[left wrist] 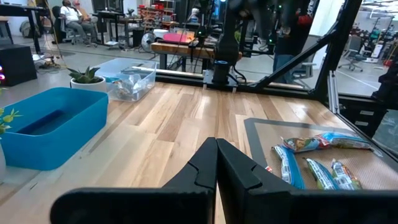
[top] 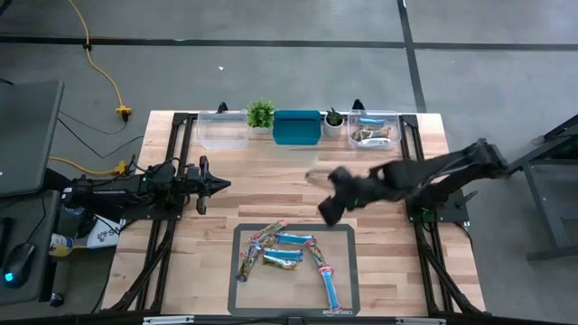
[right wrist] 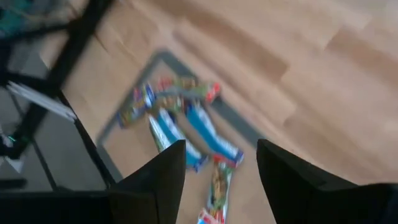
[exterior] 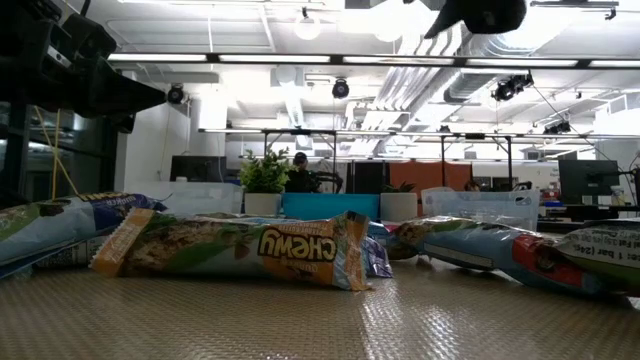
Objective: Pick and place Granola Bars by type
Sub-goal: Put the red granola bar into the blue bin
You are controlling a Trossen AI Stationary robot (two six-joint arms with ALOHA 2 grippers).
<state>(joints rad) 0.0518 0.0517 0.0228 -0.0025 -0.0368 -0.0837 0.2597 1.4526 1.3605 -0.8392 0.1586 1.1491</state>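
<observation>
Several granola bars point(top: 289, 257) in light blue and red or multicoloured wrappers lie flat on a grey mat point(top: 347, 233) at the table's near middle. They also show in the low view point(exterior: 240, 250) and in the right wrist view point(right wrist: 186, 121). My right gripper point(top: 330, 209) hangs in the air over the mat's far right corner, slanting down. It is open point(right wrist: 221, 168) with nothing between its fingers. My left gripper point(top: 221, 185) is shut point(left wrist: 216, 165) and level at the table's left, clear of the bars.
Along the far edge stand a clear bin point(top: 223, 131), a potted plant point(top: 260, 114), a blue bin point(top: 297, 127), a second small plant point(top: 334, 119) and a clear bin point(top: 375, 129) with a few bars in it. Bare wood lies between the mat and the bins.
</observation>
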